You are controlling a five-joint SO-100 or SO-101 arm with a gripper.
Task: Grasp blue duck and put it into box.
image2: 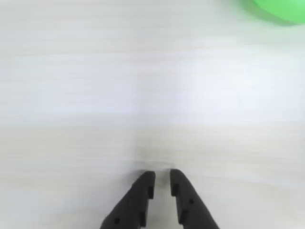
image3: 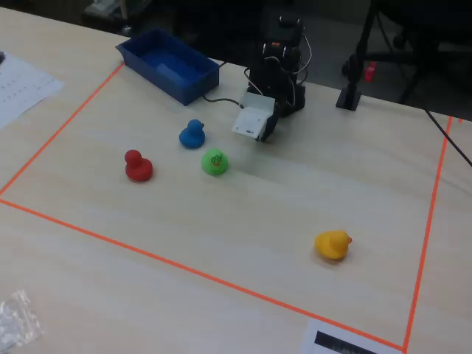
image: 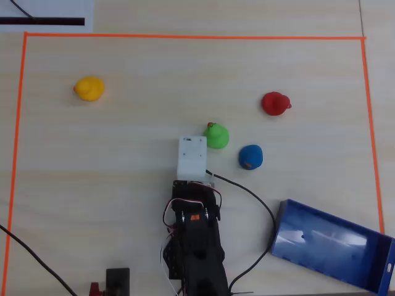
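Observation:
The blue duck (image: 250,156) sits on the table, to the right of the arm in the overhead view and left of it in the fixed view (image3: 192,134). The blue box (image: 327,243) lies empty at the lower right of the overhead view and at the far left of the fixed view (image3: 166,63). My gripper (image2: 162,177) hangs low over bare table with only a narrow gap between the jaws and nothing in it. In the overhead view it is hidden under the white wrist housing (image: 192,155). The blue duck is out of the wrist view.
A green duck (image: 216,135) sits just ahead-right of the wrist housing; its edge shows top right in the wrist view (image2: 281,9). A red duck (image: 274,103) and a yellow duck (image: 89,88) lie farther out. Orange tape (image: 185,37) borders the area. A black cable (image: 253,197) runs near the box.

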